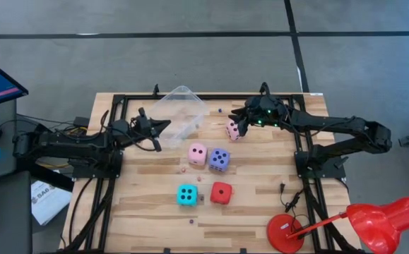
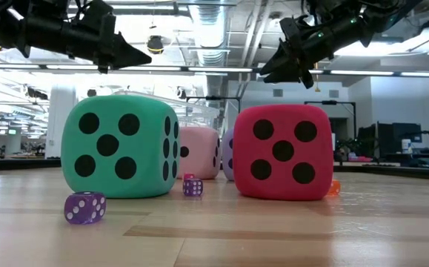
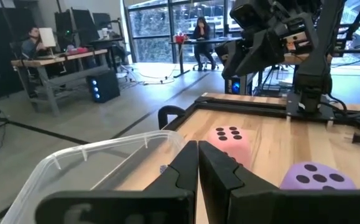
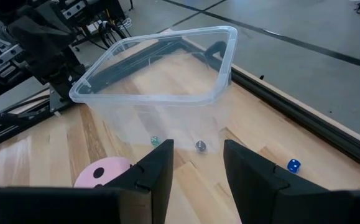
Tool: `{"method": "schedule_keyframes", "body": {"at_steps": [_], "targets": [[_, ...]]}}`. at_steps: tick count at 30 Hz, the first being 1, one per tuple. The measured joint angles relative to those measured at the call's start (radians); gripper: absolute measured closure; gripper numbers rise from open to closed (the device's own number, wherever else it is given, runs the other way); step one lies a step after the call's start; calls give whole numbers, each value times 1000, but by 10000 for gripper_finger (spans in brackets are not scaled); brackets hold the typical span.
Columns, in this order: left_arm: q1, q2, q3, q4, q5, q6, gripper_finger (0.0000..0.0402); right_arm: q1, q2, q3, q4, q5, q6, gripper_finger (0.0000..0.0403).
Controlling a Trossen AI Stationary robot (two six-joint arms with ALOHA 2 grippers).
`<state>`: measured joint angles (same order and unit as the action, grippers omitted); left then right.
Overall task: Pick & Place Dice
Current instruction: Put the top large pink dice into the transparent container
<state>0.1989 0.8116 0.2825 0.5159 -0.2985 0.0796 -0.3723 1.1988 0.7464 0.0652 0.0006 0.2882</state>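
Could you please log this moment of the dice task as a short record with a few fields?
Dice on table: cyan die, red die, violet-blue die, pink die, second pink die
Tub: clear plastic tub, no large die inside
Left end effector: shut, empty, beside the tub
Right end effector: part open, above the second pink die, grip unclear

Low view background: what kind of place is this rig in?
Probably an open-plan lab or office: ceiling light strips and exposed ducts, desks with monitors. The left wrist view shows people at desks by large windows.
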Motion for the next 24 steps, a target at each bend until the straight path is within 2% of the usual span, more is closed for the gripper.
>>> {"method": "schedule_keyframes", "body": {"at_steps": [7,15,24], "targets": [[0,-22,0,-4,1,72,399,6,0,0,-5,0,0,265],[0,-82,1,-42,116,78,399,7,0,0,-5,0,0,265],[0,-242,0,-225,124,103,399,4,0,0,-5,0,0,265]]}}
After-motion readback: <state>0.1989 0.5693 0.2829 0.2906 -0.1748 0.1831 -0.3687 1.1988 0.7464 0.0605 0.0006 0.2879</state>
